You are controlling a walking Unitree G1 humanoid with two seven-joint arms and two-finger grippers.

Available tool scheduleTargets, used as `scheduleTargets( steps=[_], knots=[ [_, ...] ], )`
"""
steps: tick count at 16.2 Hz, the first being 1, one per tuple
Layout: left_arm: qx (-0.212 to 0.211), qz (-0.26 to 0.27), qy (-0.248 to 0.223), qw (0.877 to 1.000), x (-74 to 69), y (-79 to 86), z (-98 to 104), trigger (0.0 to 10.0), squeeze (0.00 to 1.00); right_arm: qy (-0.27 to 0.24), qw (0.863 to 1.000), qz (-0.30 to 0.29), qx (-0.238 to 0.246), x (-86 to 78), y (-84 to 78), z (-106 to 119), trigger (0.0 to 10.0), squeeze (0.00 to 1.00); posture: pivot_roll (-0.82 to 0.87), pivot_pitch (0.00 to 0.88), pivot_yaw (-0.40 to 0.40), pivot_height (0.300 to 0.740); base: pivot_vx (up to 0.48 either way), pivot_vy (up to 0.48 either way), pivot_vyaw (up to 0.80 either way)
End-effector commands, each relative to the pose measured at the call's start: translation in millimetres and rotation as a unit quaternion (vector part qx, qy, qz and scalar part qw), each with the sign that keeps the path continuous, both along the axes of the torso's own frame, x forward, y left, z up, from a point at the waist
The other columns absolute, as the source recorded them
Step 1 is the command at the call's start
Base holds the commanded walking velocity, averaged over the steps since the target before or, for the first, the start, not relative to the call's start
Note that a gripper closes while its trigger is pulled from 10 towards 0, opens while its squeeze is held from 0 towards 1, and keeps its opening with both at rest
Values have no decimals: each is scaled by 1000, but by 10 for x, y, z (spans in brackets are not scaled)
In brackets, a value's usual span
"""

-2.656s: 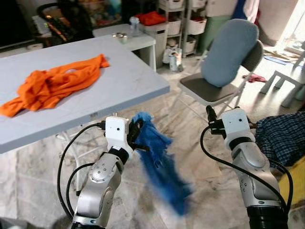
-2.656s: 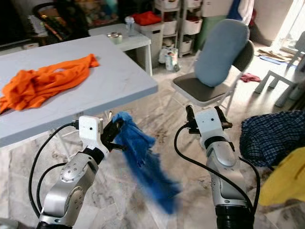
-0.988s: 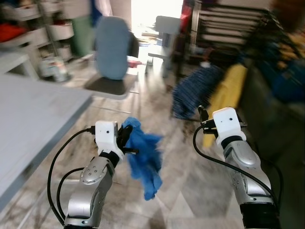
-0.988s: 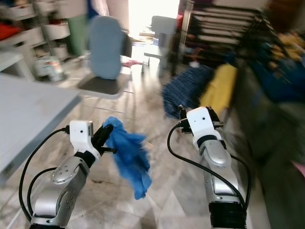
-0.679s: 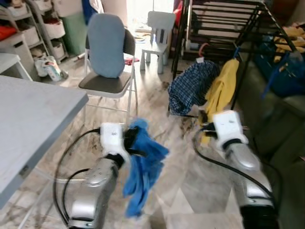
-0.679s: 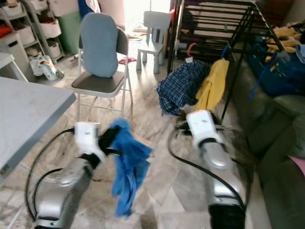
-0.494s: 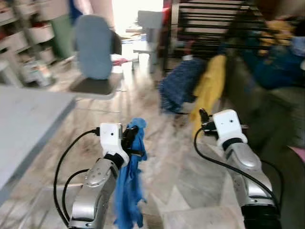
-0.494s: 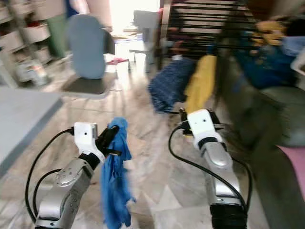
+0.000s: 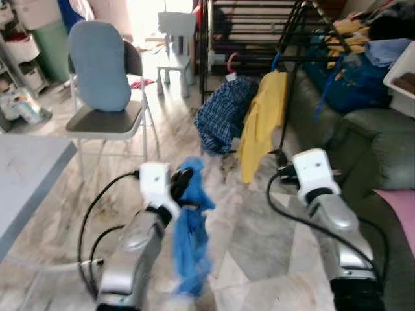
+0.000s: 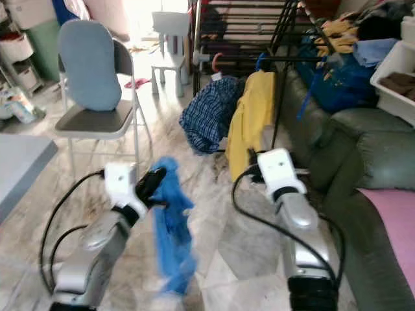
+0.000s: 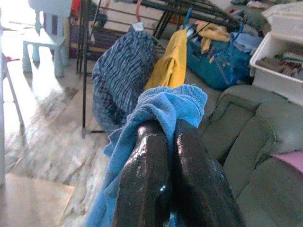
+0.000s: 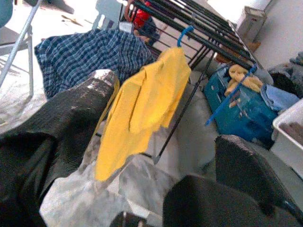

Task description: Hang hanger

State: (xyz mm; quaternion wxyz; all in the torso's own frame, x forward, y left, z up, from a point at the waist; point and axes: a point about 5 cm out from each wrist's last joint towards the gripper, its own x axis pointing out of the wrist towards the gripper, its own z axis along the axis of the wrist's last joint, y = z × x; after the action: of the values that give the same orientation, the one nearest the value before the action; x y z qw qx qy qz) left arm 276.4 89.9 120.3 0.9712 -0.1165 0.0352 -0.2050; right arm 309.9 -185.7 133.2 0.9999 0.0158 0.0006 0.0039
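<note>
My left gripper [image 9: 182,183] is shut on the top of a blue garment [image 9: 191,241], which hangs limp over the marble floor; the left wrist view has both fingers [image 11: 144,165] pressed together on the blue cloth [image 11: 170,101]. No hanger can be made out in it. My right gripper [image 9: 281,163] is held at the same height, open and empty, its fingers [image 12: 85,101] spread wide. Ahead stands a black drying rack [image 9: 259,23]. A yellow shirt [image 9: 259,126] on a blue hanger and a plaid shirt [image 9: 224,116] hang from it.
A folding chair with a blue cushion [image 9: 98,68] stands at the left, behind it a small white chair [image 9: 175,26]. A grey table corner [image 9: 26,172] is near left. A green sofa [image 9: 363,139] with a blue bag [image 9: 343,81] and a white bin [image 9: 403,74] lines the right.
The camera has swung right: most of the table and the orange shirt left the picture, and the rack and sofa came in. The blue garment swung about in my left gripper and now hangs straight down.
</note>
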Motion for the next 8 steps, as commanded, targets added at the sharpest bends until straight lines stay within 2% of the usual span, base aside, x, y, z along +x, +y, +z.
scheduleTargets(
  steps=[1, 8],
  knots=[
    [2, 0, -14, 1000, 13, 31, 39, 10000, 0, -11, 1000, 12, 3, 25, 86, 51, 10000, 0, -107, 0, -6, 740, 352, 0, -400],
    [2, -4, -16, 1000, 19, 6, 32, 10000, 0, -13, 1000, 12, 3, 39, 79, 65, 10000, 0, -115, 0, -10, 740, 389, 0, -800]
  ],
)
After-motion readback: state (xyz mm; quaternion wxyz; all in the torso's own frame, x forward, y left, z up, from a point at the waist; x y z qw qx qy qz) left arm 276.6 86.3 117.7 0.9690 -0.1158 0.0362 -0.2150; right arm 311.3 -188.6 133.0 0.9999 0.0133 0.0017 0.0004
